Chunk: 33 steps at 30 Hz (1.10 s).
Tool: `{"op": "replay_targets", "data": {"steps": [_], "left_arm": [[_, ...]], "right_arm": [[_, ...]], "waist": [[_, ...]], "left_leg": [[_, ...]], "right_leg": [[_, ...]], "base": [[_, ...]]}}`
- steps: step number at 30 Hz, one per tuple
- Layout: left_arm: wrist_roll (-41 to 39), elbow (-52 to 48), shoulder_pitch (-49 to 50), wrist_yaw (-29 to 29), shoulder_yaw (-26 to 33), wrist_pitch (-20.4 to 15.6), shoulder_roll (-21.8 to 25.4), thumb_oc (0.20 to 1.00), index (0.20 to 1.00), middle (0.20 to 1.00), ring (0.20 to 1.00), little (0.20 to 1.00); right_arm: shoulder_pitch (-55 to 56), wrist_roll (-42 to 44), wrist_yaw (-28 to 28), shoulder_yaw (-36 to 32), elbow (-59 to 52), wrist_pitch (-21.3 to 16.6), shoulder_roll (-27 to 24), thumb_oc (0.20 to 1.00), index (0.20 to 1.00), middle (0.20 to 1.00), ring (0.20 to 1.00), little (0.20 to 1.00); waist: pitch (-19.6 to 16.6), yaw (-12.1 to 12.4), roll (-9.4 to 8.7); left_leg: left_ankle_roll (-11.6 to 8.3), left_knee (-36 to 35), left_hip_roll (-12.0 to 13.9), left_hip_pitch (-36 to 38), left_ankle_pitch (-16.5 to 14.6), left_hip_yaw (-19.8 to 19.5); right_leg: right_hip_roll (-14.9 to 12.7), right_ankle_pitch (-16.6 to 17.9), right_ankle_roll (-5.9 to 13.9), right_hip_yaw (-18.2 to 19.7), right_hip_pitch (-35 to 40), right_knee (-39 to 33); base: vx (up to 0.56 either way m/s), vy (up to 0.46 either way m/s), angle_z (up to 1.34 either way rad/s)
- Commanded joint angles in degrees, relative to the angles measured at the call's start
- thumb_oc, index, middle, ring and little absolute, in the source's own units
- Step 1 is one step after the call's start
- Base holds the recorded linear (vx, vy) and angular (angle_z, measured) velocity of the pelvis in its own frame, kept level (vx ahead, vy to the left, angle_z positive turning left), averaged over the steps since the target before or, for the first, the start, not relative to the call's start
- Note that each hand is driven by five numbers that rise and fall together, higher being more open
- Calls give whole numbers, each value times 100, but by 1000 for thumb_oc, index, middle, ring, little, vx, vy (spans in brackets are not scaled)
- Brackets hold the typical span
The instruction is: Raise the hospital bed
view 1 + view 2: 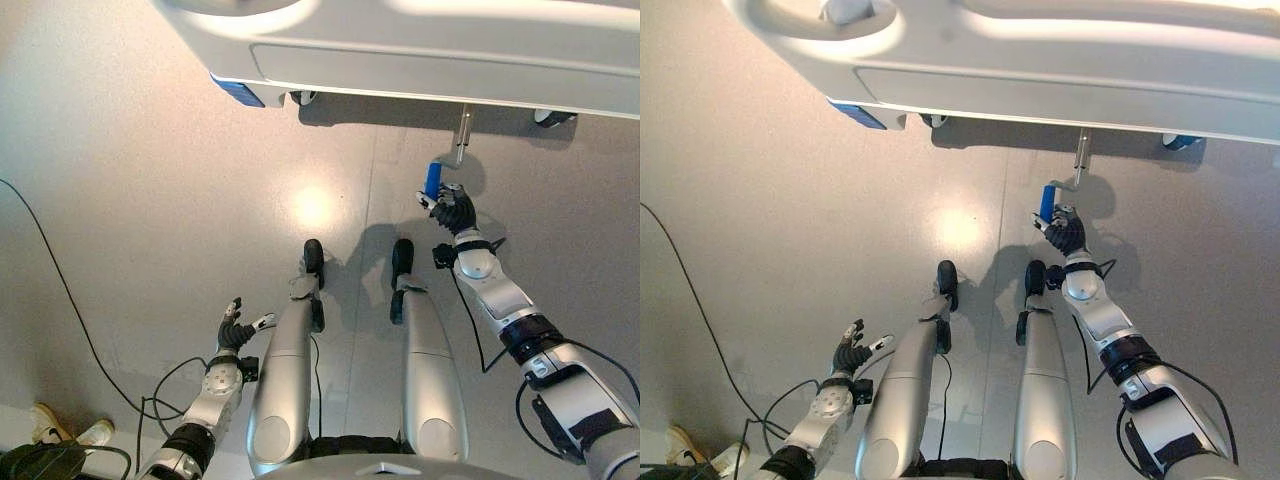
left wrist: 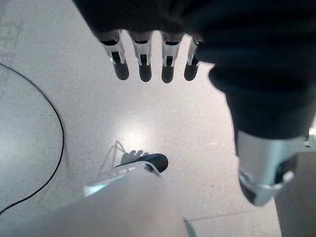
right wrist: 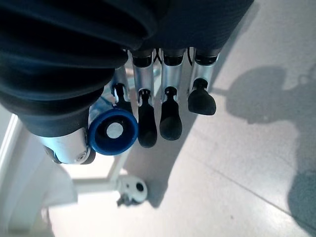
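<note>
The hospital bed's white foot end spans the top of the eye views. A metal crank arm hangs down from its lower edge and ends in a blue handle. My right hand is stretched forward to that handle. In the right wrist view the blue handle sits end-on between the thumb and the curled fingers, which pinch it. My left hand hangs low beside my left leg, and its fingers are straight over bare floor and hold nothing.
The bed stands on castors, with a blue corner bumper at its left end. A small castor shows under the frame past my right hand. A person's shoes stand at the lower left. The floor is smooth and grey.
</note>
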Motion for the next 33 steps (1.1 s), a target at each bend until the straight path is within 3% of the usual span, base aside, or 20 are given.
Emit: {"op": "replay_targets", "data": {"steps": [1,13,33], "left_arm": [[86,65,466,16,161,-13,128,1000,1000,1000,1000,1000],[87,117,507,30,211,-30,41,1000,1000,1000,1000,1000],[50,17,520,108,226,-77,10,1000,1000,1000,1000,1000]], "right_arm": [[-749,118,-264,-802,-1725,-1510,-117,200,200,200,200,200],[-35,337,-840,-1789,-1378,-1694,-225,200,200,200,200,200],[356,131,-1378,-2167,-628,-1467,-340,200,200,200,200,200]], "waist": [[-141,-29,-248],[-141,-132,-217],[-141,-247,-206]], "left_leg": [[-273,388,9,249,-321,-77],[-273,463,37,251,-388,-13],[-324,436,131,254,-357,123]], "right_leg": [[-220,275,479,216,298,-129],[-163,239,469,336,239,-102],[-56,259,445,463,135,-116]], "base": [[0,0,0],[4,-5,-2],[-4,-10,-3]]}}
